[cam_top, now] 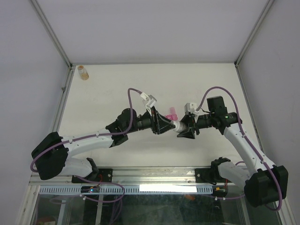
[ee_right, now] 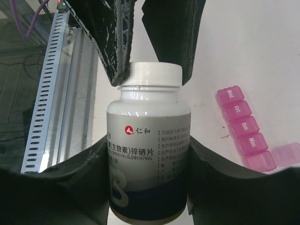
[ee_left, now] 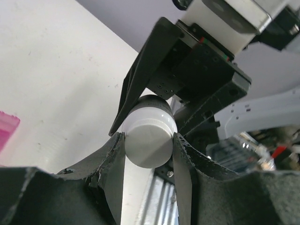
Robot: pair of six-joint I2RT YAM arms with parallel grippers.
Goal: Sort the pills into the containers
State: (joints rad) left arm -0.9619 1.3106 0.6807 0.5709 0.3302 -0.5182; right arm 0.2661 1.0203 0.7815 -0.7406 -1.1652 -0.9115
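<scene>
A white bottle (ee_right: 149, 140) with a white cap (ee_left: 149, 140) is held off the table between both grippers at the middle of the table (cam_top: 174, 125). My right gripper (ee_right: 149, 147) is shut on the bottle's labelled body. My left gripper (ee_left: 149, 143) is shut on the cap; its fingers (ee_right: 115, 47) show at the cap in the right wrist view. The pink organiser strip (ee_right: 241, 126) lies on the table just beyond the bottle, one lid (ee_right: 286, 153) open; it also shows in the top view (cam_top: 171, 114). No pills are visible.
A small amber bottle (cam_top: 83, 72) stands at the table's far left corner. A metal rail (ee_right: 56, 93) runs along the near edge. Frame posts (cam_top: 51, 33) stand at the back corners.
</scene>
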